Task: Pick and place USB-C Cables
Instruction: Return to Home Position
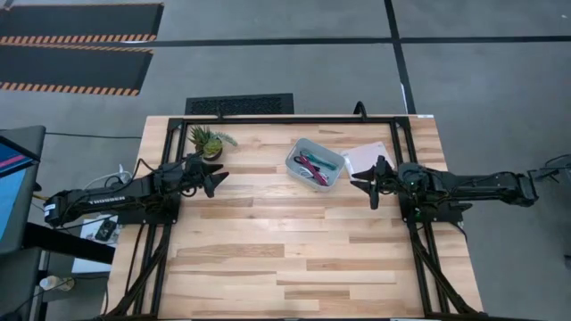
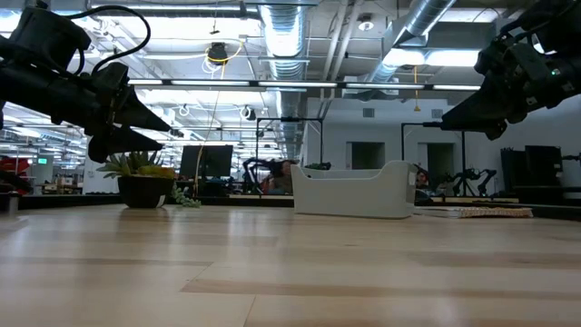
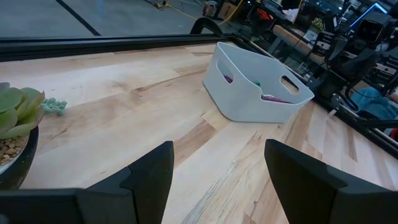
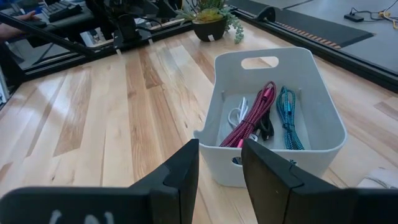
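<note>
The white bin stands on the table's far middle part. Inside it lie the cables: maroon-red, teal, white-grey and a bit of black. My left gripper hovers open to the left of the bin, beside the potted plant. My right gripper hovers open to the right of the bin, its fingers pointing at the bin's near wall. Both grippers are raised above the wood in the low view.
A potted succulent stands at the table's far left, with a small teal sprig on the wood beside it. A white paper sheet lies to the right of the bin. The near half of the table is bare wood.
</note>
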